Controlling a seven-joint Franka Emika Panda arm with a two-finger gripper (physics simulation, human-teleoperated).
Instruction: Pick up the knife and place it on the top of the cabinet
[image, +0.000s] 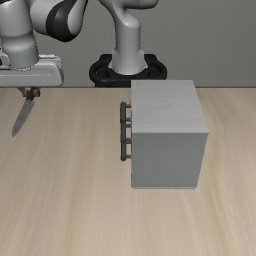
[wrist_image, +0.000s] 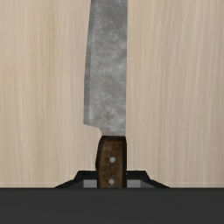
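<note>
Brown-handled knife (image: 21, 117) hangs off the gripper (image: 30, 92) near the worktop's (image: 70, 205) edge on the exterior view's left, toward the far side. Blade points down and slants toward that edge. Can't tell if the tip touches the wood.

Gripper is closed narrow on the handle, with nothing else in its grip. In the wrist view the fingers (wrist_image: 86, 179) pinch the handle from both sides at the gripper (wrist_image: 111, 180). The knife (wrist_image: 107, 79) runs straight away from them over the bare worktop (wrist_image: 35, 96).

Arm (image: 55, 22) reaches out from the base (image: 125, 68) to the exterior view's left, hand facing down.

Grey cabinet (image: 168, 135) sits mid-worktop, well apart from the knife, its two dark handles (image: 125, 131) on the side facing the knife. The handle's rivets and mottled blade show in the wrist view; the cabinet and arm show in the exterior view.
</note>
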